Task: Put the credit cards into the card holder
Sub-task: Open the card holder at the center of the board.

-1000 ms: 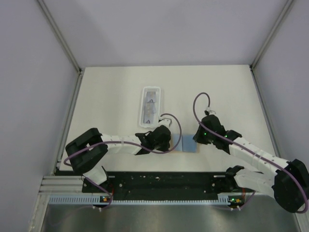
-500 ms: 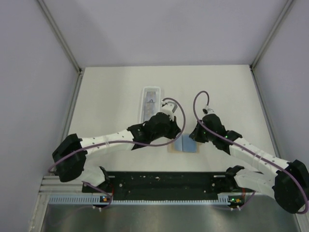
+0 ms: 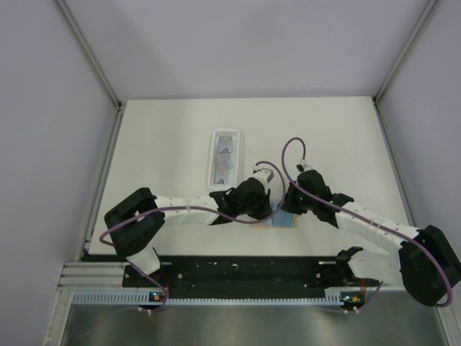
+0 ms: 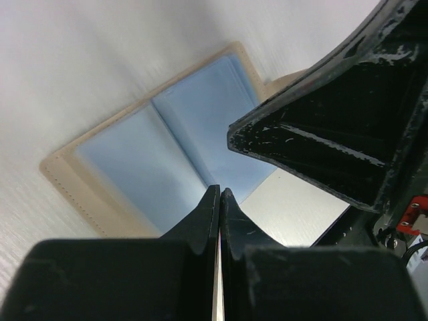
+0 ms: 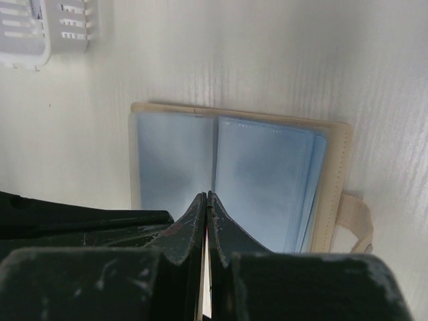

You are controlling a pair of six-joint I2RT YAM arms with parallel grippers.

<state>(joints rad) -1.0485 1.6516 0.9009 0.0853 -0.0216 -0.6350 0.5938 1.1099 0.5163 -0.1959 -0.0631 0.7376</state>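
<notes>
The card holder (image 5: 261, 174) lies open and flat, blue inside up, near the middle of the table's (image 3: 346, 137) near edge. The left claw (image 4: 219, 194) and the right claw (image 5: 206, 197) are both pinched tight, tips over it. The cards (image 3: 225, 155) sit in the clear tray (image 3: 212, 173) further back.

We see a white bench (image 3: 324, 137); directly on it lie an open tan card holder (image 5: 261, 167), blue inside, and a clear tray (image 3: 226, 132).
</notes>
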